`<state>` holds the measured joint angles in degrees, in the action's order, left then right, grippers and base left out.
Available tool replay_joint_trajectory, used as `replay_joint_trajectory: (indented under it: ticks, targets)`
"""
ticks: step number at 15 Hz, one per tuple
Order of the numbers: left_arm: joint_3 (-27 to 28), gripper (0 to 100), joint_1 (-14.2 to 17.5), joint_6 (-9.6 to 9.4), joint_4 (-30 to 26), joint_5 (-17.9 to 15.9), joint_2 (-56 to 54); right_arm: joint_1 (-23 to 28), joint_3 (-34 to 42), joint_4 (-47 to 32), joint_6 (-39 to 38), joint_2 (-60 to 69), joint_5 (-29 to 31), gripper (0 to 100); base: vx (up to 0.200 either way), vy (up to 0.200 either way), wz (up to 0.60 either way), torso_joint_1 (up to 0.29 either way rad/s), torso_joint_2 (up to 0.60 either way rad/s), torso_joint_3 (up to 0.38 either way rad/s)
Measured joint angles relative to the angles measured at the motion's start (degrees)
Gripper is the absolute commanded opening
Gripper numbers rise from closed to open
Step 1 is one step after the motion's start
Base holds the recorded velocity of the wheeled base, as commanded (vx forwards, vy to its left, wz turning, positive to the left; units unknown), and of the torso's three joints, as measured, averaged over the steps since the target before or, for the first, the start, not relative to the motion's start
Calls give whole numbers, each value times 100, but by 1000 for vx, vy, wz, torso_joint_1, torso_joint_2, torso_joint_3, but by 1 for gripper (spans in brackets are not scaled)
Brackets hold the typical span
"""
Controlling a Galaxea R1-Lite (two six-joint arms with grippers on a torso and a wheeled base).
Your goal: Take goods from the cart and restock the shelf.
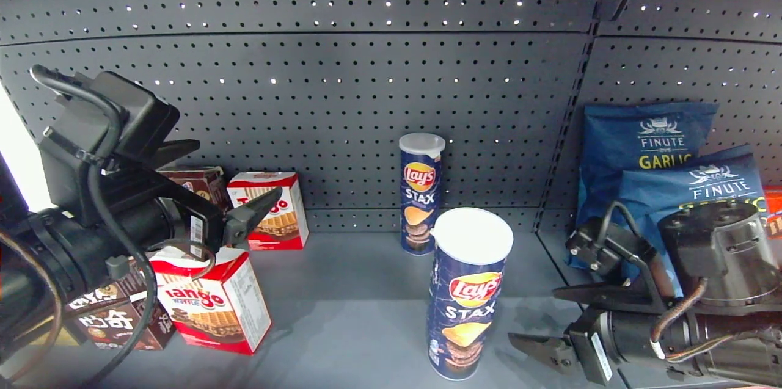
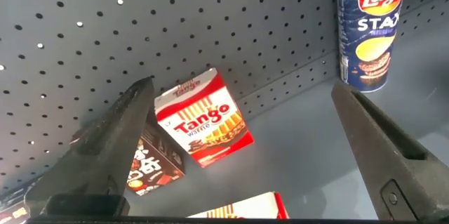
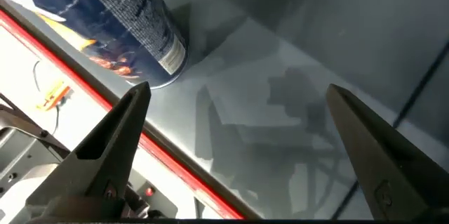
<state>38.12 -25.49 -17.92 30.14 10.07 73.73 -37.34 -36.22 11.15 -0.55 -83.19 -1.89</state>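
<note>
We logged a shelf (image 1: 354, 291) holding two blue bags (image 1: 641, 151) at right, two crisp cans (image 1: 420, 193) upright mid-shelf and wafer boxes (image 1: 214, 303) at left, the left gripper (image 1: 235, 172) above the boxes, the right gripper (image 1: 534, 316) beside the nearer can (image 1: 467, 303), both with jaws released.

Print logged, not transcribed. We note a round logo over white block capitals on the front can (image 1: 467, 297) and the rear can (image 1: 420, 193). There is a red script wordmark on the near wafer box (image 1: 214, 300) and the far wafer box (image 1: 272, 209), and white characters on the brown box (image 1: 116, 322). The rear blue bag (image 1: 641, 145) and the front blue bag (image 1: 690, 184) carry a crest with white and yellow capitals. Fine print on the front can's side is perhaps an ingredients panel; we can't read it.
</note>
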Motion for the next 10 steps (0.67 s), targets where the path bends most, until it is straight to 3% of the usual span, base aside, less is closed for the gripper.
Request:
replay_joint_trajectory:
  ticks: [10]
  targets:
    - [-11,100,9,13,-2,0,68,-193,-313,6,1,-558,9,100,0,0,0,0,0,0]
